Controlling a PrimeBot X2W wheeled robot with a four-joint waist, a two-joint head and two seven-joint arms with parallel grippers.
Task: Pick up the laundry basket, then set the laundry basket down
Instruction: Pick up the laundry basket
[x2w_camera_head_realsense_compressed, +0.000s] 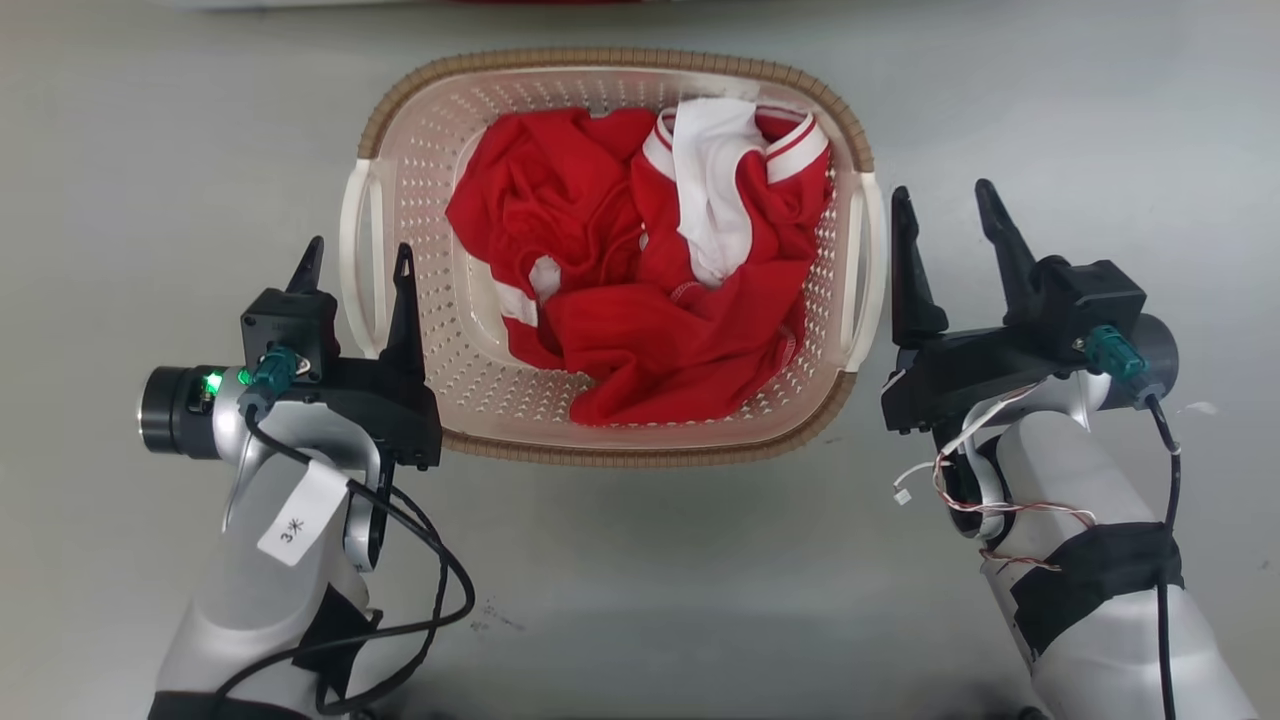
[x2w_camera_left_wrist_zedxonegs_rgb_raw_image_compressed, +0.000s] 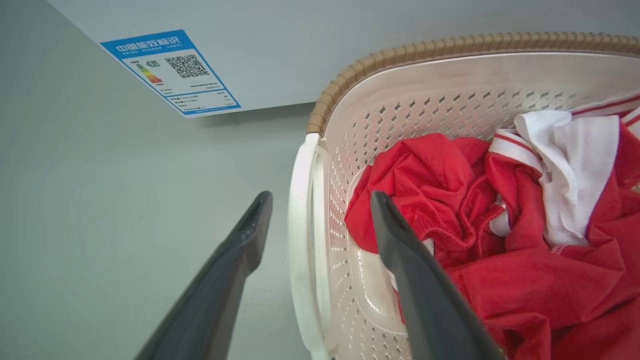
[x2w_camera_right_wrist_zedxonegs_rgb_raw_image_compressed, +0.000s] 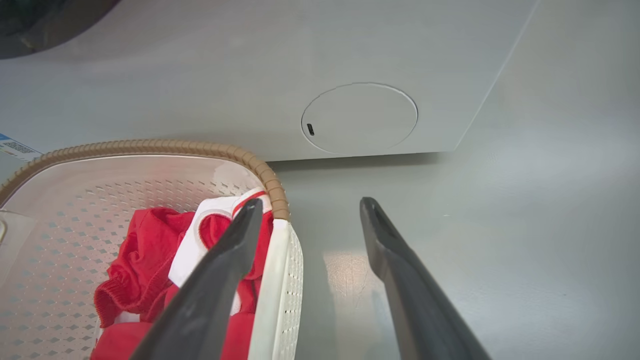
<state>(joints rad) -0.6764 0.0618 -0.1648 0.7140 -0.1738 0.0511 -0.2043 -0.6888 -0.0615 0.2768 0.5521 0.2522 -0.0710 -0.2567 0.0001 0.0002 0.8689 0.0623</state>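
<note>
**Tool fingers (x2w_camera_left_wrist_zedxonegs_rgb_raw_image_compressed: 415, 280), open and empty, at the handles of the laundry basket (x2w_camera_head_realsense_compressed: 610, 62)**

The laundry basket appears to rest on the grey floor (x2w_camera_head_realsense_compressed: 640, 580). It holds a crumpled red garment (x2w_camera_head_realsense_compressed: 650, 330) and a white garment (x2w_camera_head_realsense_compressed: 715, 200). A pale appliance front (x2w_camera_right_wrist_zedxonegs_rgb_raw_image_compressed: 350, 50) bearing a blue label (x2w_camera_left_wrist_zedxonegs_rgb_raw_image_compressed: 170, 72) stands just behind its far rim.

Likely faults from here:
- **Uneven lift.** If one tool closes on its handle and the other closes on air, the basket would probably tip and spill the clothes.
- **Caught cloth.** The finger inside the wall could pinch red cloth along with the plastic, which would weaken the hold.
- **Flexing handles.** The thin white handles may bend under a lift that is not level.

Left tool (x2w_camera_head_realsense_compressed: 358, 252): spread wide and gripping nothing. It stands astride the left handle (x2w_camera_head_realsense_compressed: 352, 250), with one finger outside and the other inside the perforated wall, near the red garment.

Right tool (x2w_camera_head_realsense_compressed: 943, 195): likewise spread and empty, just beside the right handle (x2w_camera_head_realsense_compressed: 872, 260). The head view places its inner finger outside that handle, while the right wrist view shows it crossing the rim line. Which side of the wall it stands on cannot be told.

The basket lies between the two tools, slightly ahead of both wrists.
</note>
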